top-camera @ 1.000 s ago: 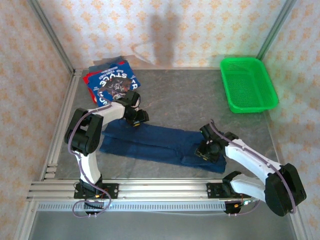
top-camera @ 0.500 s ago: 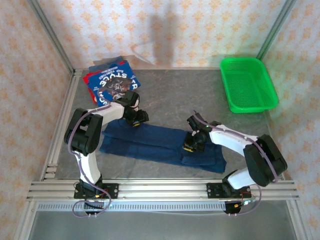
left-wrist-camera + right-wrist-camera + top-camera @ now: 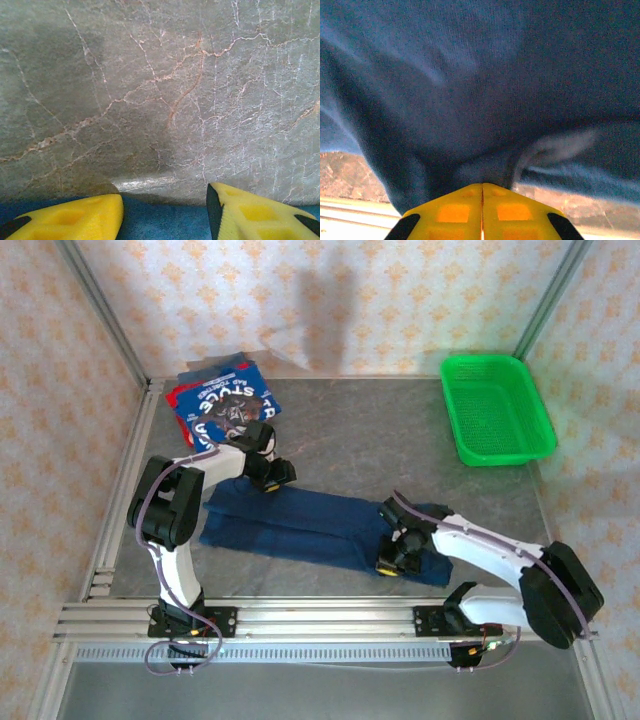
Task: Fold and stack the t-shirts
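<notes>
Fold judged not yet in hand: right gripper [image 3: 391, 562] shut but empty, navy t-shirt [image 3: 300, 525] just under its tips; next move calls for gripping the cloth before lifting it over cleanly.

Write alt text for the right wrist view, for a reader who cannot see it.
The yellow right claw is shut and empty over a dark navy cloth t-shirt, which gathers into folds at its tip and spreads above. Strips of grey marbled table show beneath the cloth's edge.
</notes>
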`<state>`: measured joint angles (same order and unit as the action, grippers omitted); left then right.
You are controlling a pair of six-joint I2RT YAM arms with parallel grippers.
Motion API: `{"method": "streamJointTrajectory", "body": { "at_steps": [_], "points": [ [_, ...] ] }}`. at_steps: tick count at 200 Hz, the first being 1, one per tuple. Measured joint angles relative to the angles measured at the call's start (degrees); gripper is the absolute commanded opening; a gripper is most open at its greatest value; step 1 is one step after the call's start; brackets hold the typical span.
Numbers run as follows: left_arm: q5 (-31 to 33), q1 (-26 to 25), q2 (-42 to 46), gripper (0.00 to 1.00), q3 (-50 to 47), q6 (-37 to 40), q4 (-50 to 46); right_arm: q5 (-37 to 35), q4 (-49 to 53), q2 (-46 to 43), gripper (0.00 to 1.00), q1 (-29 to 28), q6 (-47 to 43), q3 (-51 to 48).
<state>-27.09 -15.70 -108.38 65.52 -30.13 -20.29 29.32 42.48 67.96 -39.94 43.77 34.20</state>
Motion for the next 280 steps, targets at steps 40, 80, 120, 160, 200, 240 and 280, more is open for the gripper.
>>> {"method": "streamJointTrajectory", "body": {
  "at_steps": [40, 80, 120, 160, 200, 240, 280],
  "points": [
    [0.0, 0.0, 0.0, 0.52, -0.3, 0.0, 0.3, -3.8, 6.2, -8.3, 0.10, -0.7, 3.2, 0.9],
    [-0.6, 0.2, 0.0, 0.52, -0.4, 0.0, 0.5, -8.6, 3.1, -4.9, 0.10, 5.8, 5.3, 3.8],
    [-1.0, 0.4, 0.2, 0.52, -0.7, 0.2, 0.9, -10.9, -2.9, 9.9, 0.09, 8.1, 4.6, 4.9],
    [-1.0, 0.5, 0.2, 0.52, -0.8, 0.2, 1.0, -12.0, -2.3, 6.1, 0.08, 7.6, 4.5, 3.1],
    [-1.6, 0.8, -0.2, 0.52, -0.8, 0.2, 1.1, -9.7, 3.2, -4.2, 0.07, 6.8, 5.3, -1.1],
    [-2.6, 1.4, -0.5, 0.52, -0.9, 0.2, 1.5, -8.9, 10.4, -3.3, 0.07, 3.7, 6.7, -1.4],
    [-3.0, 1.6, -0.5, 0.52, -1.2, 0.2, 2.0, -12.3, 13.1, -8.8, 0.07, 3.4, 9.6, 3.3]
  ]
}}
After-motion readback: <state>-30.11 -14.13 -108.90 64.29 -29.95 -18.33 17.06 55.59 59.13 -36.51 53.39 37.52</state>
